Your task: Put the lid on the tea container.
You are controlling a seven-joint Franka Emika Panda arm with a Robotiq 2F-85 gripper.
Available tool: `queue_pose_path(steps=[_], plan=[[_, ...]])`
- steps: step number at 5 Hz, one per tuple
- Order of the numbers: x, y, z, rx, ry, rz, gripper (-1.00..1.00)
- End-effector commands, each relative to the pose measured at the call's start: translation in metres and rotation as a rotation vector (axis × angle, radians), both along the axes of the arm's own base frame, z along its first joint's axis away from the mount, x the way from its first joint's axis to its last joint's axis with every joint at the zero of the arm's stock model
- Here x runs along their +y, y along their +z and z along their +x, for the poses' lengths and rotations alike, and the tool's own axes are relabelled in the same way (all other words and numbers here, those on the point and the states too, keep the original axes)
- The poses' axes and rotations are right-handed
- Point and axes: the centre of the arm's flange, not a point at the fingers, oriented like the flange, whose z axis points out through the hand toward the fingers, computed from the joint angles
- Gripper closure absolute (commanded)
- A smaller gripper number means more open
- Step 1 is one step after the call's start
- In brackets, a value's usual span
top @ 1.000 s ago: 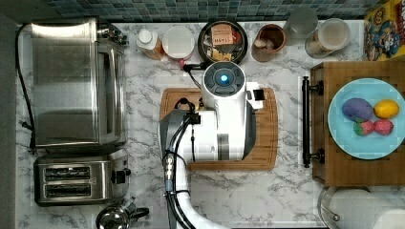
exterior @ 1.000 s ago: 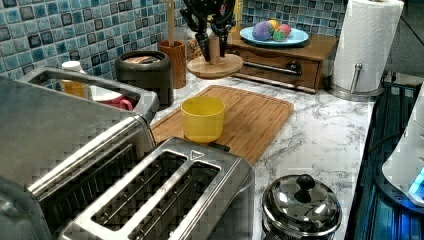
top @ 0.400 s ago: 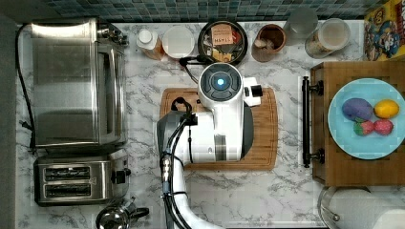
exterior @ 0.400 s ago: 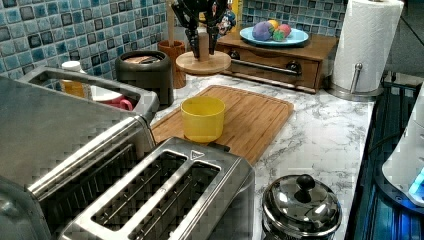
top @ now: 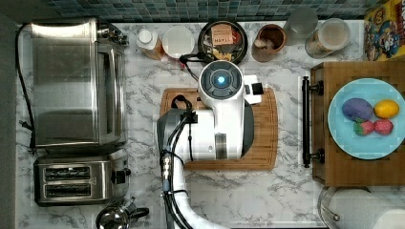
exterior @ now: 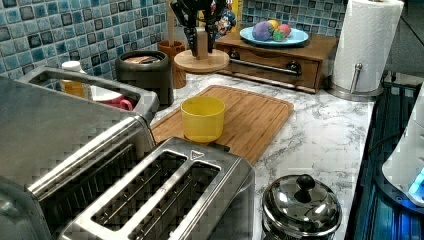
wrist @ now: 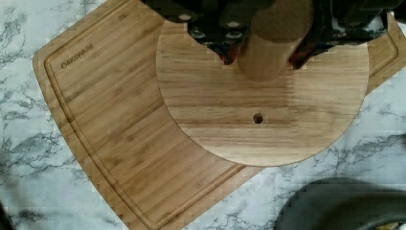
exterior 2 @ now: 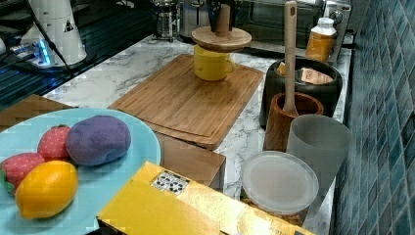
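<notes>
The tea container (top: 222, 40) is a round black canister with printed packets inside, standing open by the tiled wall; it also shows in the left view (exterior: 145, 70) and the right view (exterior 2: 302, 85). My gripper (exterior: 200, 32) is shut on the wooden knob of the lid (exterior: 201, 61), a round wooden disc held level in the air. In the right view the lid (exterior 2: 221, 38) hangs above the cutting board's far part. In the wrist view the gripper (wrist: 261, 55) clamps the knob, the lid (wrist: 263, 120) covers part of the board, and the container's dark rim (wrist: 344, 206) lies beside it, apart.
A yellow cup (exterior: 202, 118) stands on the cutting board (top: 265, 143). A brown wooden cup (exterior 2: 288, 122) with a spoon stands beside the canister. A toaster oven (top: 76, 81), toaster (top: 76, 181), clear jars (top: 329, 36) and a fruit plate (top: 365, 117) ring the counter.
The gripper has carried the lid a little towards the left view's left, closer to the black canister. Nothing else has moved.
</notes>
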Motion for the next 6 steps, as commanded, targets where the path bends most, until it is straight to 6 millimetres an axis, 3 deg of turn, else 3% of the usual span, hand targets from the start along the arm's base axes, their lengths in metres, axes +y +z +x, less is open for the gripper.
queue_pose_path(steps=[1,3,4,6], plan=[[0.01,0.222,0.065,-0.482,-0.004,0.011,1.0],[0.014,0.217,0.107,-0.501,-0.005,-0.024,1.0],[0.017,0.209,0.118,-0.526,-0.014,-0.046,1.0],[0.024,0.179,0.146,-0.508,-0.023,-0.113,1.0]])
